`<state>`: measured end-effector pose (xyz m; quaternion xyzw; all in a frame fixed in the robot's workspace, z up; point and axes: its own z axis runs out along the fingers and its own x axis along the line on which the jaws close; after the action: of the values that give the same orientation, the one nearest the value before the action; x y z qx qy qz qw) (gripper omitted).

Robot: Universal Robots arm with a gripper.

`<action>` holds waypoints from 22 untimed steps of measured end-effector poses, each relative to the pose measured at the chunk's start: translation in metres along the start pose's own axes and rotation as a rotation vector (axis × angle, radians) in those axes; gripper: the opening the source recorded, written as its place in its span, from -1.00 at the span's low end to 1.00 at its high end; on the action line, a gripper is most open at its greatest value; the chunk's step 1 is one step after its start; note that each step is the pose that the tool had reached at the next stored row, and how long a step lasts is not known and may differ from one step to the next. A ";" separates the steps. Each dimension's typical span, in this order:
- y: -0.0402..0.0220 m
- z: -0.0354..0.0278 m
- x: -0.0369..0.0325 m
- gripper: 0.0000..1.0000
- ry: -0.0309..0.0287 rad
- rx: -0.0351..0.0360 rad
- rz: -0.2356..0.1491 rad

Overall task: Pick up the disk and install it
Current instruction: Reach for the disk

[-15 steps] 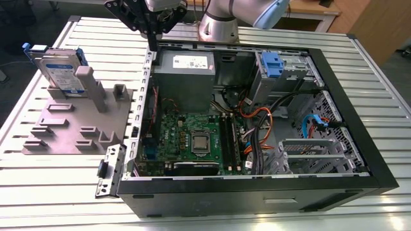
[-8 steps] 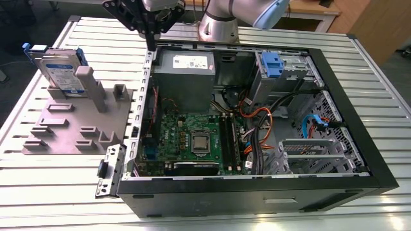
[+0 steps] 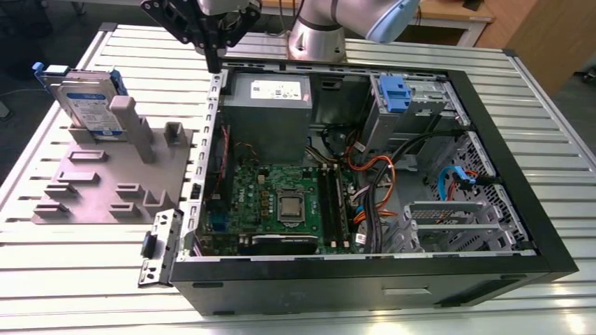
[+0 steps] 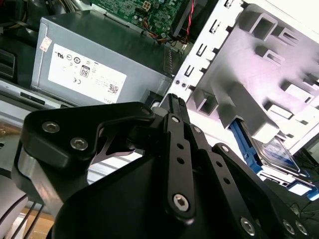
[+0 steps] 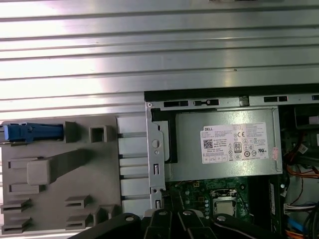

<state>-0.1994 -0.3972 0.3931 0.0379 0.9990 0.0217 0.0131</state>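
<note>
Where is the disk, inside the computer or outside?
Outside. The disk stands on edge in the grey holder, beside the open computer case.

Disk [image 3: 91, 106] silver metal (frame [image 3: 38, 68] blue plastic); table [image 3: 75, 283] ribbed shiny metal

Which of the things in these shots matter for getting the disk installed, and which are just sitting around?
For the job:
the disk, upright in the grey fixture
the open computer case
the gripper, fingers shut, empty, by the case's corner

Just lying about:
power supply
motherboard
slatted table
</note>
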 end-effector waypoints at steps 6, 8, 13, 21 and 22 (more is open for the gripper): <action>0.0013 0.0000 0.0056 -0.79 0.0000 0.0000 0.000; 0.0016 0.0000 0.0067 -0.79 0.0001 0.0001 0.000; 0.0016 0.0000 0.0073 -0.79 0.0000 0.0001 0.000; 0.0014 -0.0001 0.0102 -0.79 0.0000 0.0001 0.000; 0.0014 -0.0001 0.0107 -0.79 0.0000 0.0001 0.000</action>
<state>-0.2099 -0.3949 0.3930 0.0379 0.9990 0.0217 0.0131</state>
